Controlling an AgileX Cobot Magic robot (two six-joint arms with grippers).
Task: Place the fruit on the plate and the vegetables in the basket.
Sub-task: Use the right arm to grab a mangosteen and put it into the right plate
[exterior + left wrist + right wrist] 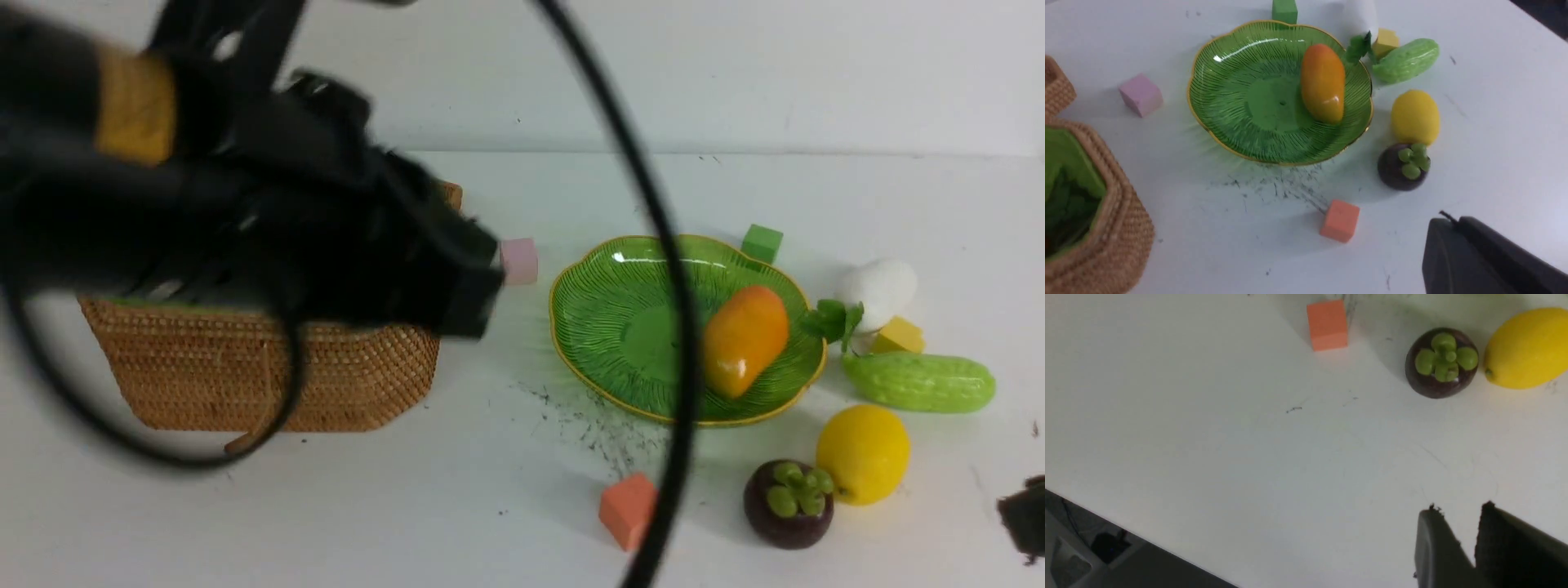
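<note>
Your left gripper [1453,228] is closed on itself with nothing between its fingers. It hangs raised off the white table [1494,122], left of the leaf-shaped, gold-rimmed green glass plate [604,327]. Your right gripper [1459,510] shows a narrow empty gap between its fingers and touches nothing. Bare tabletop runs from it to the table's near edge.

The orange-yellow oblong mango [744,339] lies on the plate's right half. Off the plate, near its front right rim, the round yellow lemon [863,453] and the dark purple, green-capped mangosteen [788,502] sit just beside each other.

Right of the plate lie the bumpy light-green cucumber [918,381] and the white radish [878,286], its leaves at the rim — a yellow foam cube [898,335] sits between them. A green cube [762,242] stands behind the plate, a pink cube [519,260] to its left and an orange cube [627,510] in front.

Further left, the woven tan wicker basket [245,376] stands open and green-lined — you cannot tell what is inside it.
</note>
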